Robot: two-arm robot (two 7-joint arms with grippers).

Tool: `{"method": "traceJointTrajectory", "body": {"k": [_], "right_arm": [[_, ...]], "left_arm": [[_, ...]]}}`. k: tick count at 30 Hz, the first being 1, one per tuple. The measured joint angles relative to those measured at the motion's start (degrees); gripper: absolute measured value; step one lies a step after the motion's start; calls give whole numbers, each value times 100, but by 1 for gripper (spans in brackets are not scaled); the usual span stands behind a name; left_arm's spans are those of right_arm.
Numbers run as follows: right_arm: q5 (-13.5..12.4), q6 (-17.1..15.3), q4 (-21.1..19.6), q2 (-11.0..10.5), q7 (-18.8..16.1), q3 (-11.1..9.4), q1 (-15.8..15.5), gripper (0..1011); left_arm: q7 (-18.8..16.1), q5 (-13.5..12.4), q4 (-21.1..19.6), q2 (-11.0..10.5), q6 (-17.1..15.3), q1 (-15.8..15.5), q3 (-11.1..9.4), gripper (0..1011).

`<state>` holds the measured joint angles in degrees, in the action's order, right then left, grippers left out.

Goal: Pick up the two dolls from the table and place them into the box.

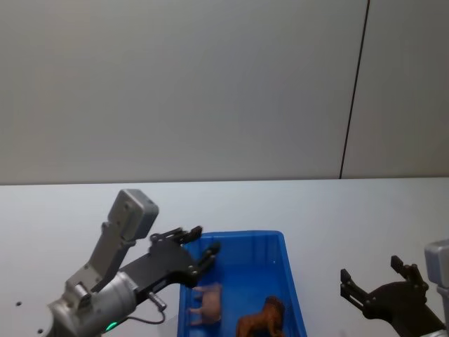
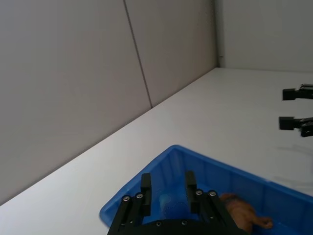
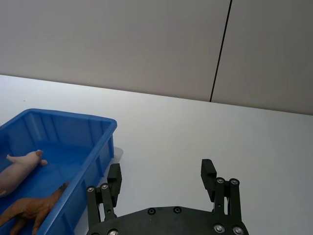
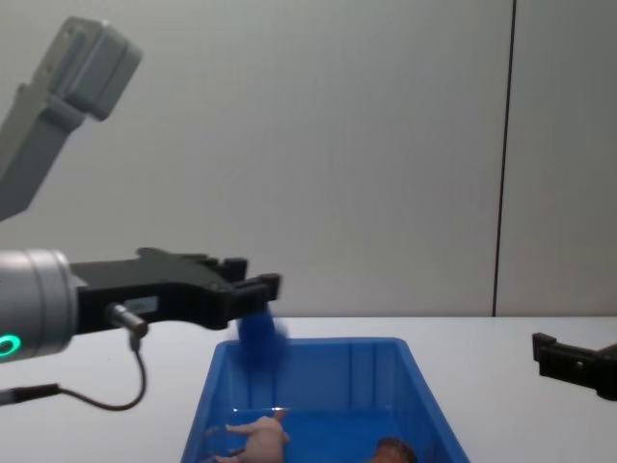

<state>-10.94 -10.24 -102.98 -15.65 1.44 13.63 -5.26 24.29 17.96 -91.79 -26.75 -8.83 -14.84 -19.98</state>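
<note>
Two dolls inside the blue box (image 1: 293, 281) at lower centre, pink pig (image 1: 207, 303), brown lion (image 1: 263, 319) cut off by the frame edge, left gripper (image 1: 198, 247) jaws apart above the box's rim, right gripper (image 1: 375, 277) jaws apart over the bench (image 1: 337, 210) at lower right.

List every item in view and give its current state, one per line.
pink pig: lying inside the bin, not held.
brown lion: inside the bin beside the pig, not held.
blue bin: on the table, holding both dolls.
left tool: opening, letting go of a blue thing, over the bin's left rim.
right tool: open, empty, above the table to the bin's right.
white table: bears the bin.
</note>
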Motion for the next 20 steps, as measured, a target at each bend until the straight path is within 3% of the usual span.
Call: {"method": "traceJointTrajectory", "body": {"k": [7, 20], "right_arm": [[0, 1, 0, 0, 0, 0, 0, 1001], [0, 0, 0, 0, 0, 0, 0, 1001]], "left_arm": [[411, 29, 164, 226, 99, -226, -100, 636], [728, 63, 293, 404, 171, -406, -177, 997]]}}
